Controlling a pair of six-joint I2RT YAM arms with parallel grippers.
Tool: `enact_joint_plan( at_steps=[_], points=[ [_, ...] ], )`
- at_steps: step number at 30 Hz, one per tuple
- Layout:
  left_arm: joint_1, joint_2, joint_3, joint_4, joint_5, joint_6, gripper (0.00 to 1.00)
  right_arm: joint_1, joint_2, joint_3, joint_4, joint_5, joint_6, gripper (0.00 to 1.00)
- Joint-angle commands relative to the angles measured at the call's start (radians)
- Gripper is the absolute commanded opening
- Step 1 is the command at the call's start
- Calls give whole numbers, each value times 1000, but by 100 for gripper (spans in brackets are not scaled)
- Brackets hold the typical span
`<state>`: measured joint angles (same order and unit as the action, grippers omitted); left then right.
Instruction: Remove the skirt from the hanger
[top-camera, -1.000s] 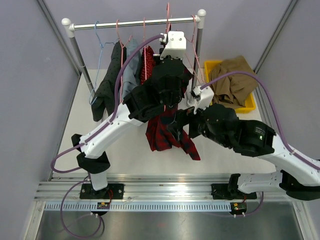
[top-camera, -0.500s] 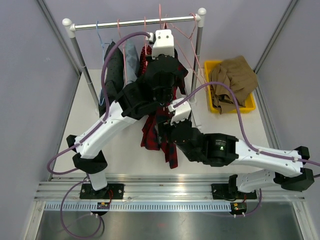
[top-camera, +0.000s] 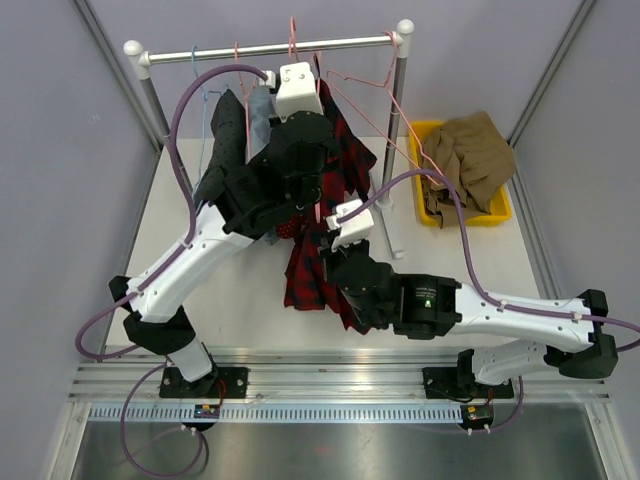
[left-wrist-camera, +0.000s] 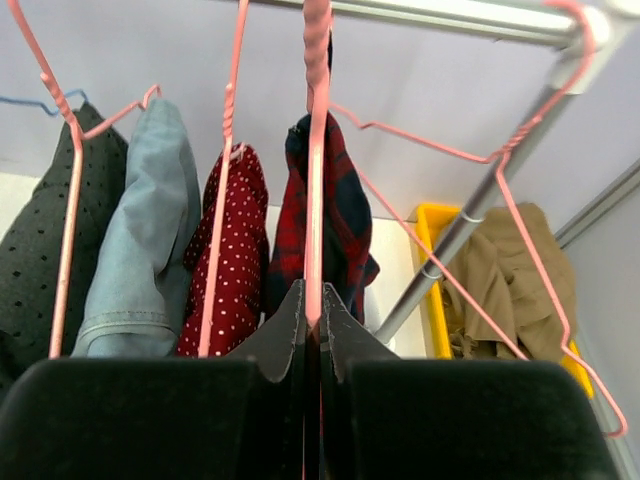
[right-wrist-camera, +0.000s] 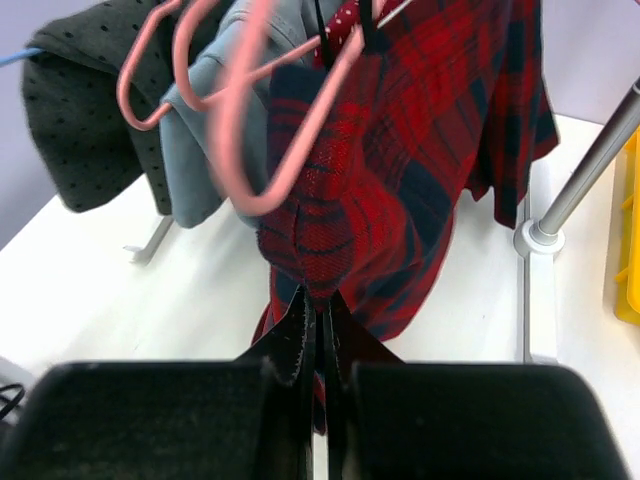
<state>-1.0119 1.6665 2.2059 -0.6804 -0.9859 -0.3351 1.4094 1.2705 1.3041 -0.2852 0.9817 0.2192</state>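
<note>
Skirt (right-wrist-camera: 420, 150) red plaid, long axis vertical, hem down | left gripper (left-wrist-camera: 313, 318) clamped on pink hanger (left-wrist-camera: 316, 150) body | right gripper (right-wrist-camera: 316, 305) pinching skirt fold

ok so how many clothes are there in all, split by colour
red: 2, the plaid skirt and the polka-dot garment
dark grey: 1, the dotted garment
light blue: 1, the denim garment
brown: 1, the brown garment
total: 5
</note>
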Motion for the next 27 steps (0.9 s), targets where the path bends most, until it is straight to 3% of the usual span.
enact_joint_plan(
  at_steps=[1, 7, 11, 16, 20, 27],
  points=[
    [28, -31, -69, 146, 10, -61, 0, 51, -77, 95, -8, 70, 28, 0],
    [90, 33, -83, 205, 24, -88, 0, 224, -63, 193, -91, 205, 3, 0],
    [116, 139, 29, 216, 36, -46, 0, 347, -31, 211, -106, 287, 40, 0],
    [141, 223, 176, 206, 58, -12, 0, 444, 27, 236, -244, 330, 179, 0],
    [142, 219, 196, 187, 79, -2, 0, 450, 49, 203, -367, 331, 365, 0],
    [87, 73, 149, -5, 222, -19, 0, 405, -16, 61, -356, 365, 424, 0]
  ],
)
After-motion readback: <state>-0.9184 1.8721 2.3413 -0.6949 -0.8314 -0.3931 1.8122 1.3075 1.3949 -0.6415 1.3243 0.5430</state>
